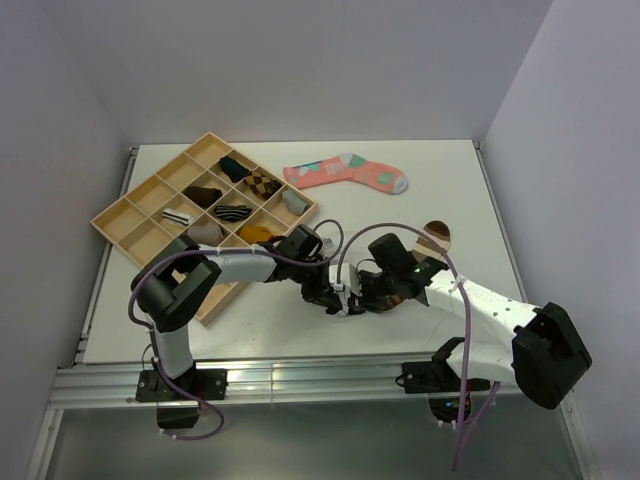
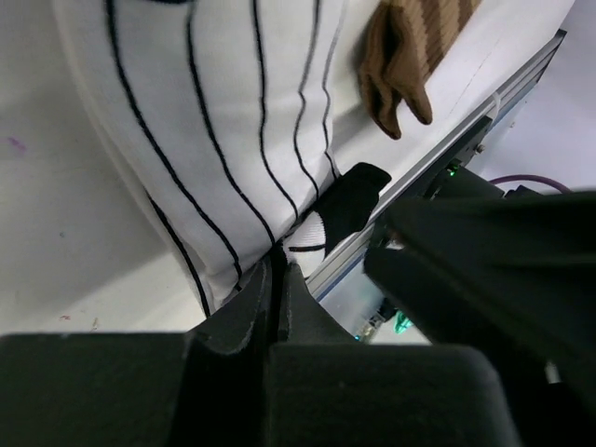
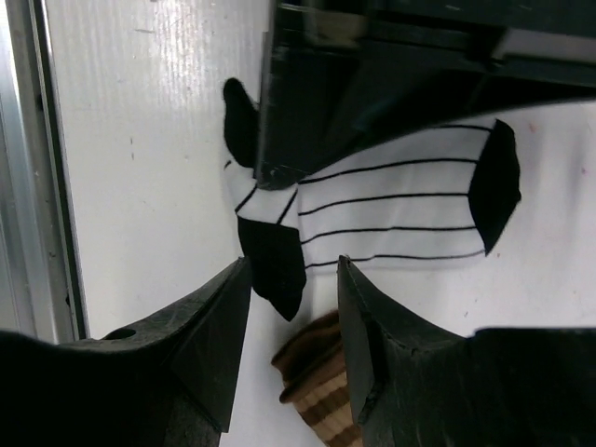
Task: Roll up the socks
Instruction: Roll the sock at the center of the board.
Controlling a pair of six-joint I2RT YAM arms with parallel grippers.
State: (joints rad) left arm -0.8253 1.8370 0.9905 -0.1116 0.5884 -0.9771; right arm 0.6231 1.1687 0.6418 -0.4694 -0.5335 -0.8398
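Note:
The white sock [image 2: 223,112] with thin black stripes lies flat, its black cuff [image 2: 349,200] toward the table's near edge. My left gripper [image 2: 277,268] is shut, its tips pinching the edge of the white sock [image 3: 400,200] beside that cuff. The brown sock [image 2: 400,56] with tan bands lies bunched just beyond it. My right gripper [image 3: 293,263] is open. It hangs over a black end of the white sock, and the brown sock [image 3: 317,382] lies below between its fingers, untouched. In the top view the left gripper [image 1: 330,295] and right gripper [image 1: 362,293] meet and hide much of both socks.
A wooden compartment tray [image 1: 130,215] holding several rolled socks stands at the back left. A coral-pink sock [image 1: 350,175] lies flat at the back. The metal rail [image 3: 23,186] of the table's near edge runs close to the socks.

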